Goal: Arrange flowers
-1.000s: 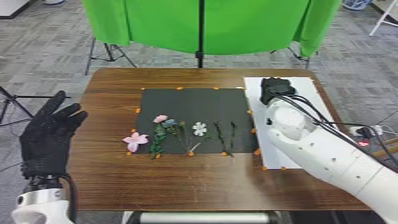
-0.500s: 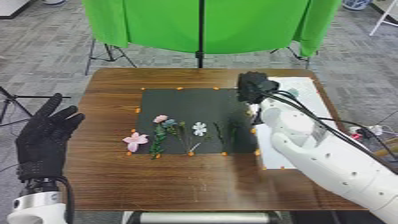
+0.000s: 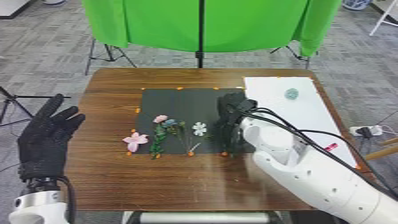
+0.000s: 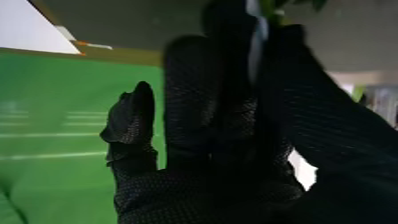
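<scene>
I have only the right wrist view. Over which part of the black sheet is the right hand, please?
Observer: The right hand is over the sheet's right part.
Operator: Thank you. Which flower head is the nearest on its left side?
Observer: The white flower.
Operator: And where is the left hand, please?
Observer: The left hand is by the left edge of the table.
</scene>
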